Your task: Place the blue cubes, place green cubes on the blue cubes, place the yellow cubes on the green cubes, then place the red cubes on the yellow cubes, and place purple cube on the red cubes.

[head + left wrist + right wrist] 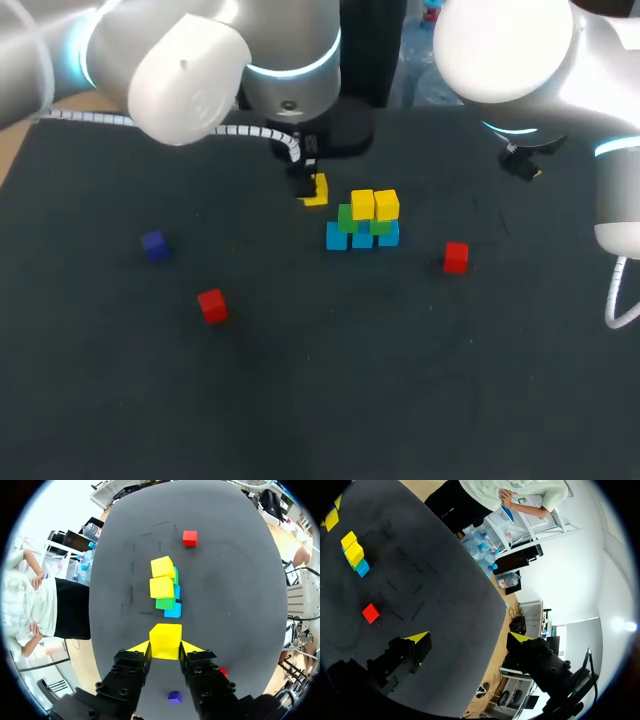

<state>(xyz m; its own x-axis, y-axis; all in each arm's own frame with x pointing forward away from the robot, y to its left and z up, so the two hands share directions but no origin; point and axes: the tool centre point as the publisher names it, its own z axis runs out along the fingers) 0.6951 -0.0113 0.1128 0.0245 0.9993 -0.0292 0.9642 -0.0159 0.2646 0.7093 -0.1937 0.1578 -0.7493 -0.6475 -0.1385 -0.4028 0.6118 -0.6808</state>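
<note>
Just beside the stack, head view: left gripper holds a yellow cube. Left wrist view: jaws closed against that cube's two sides, the stack just ahead, a purple cube on the table well away from the gripper. Right wrist view: right gripper spread wide, holding nothing, well apart from the stack.
</note>
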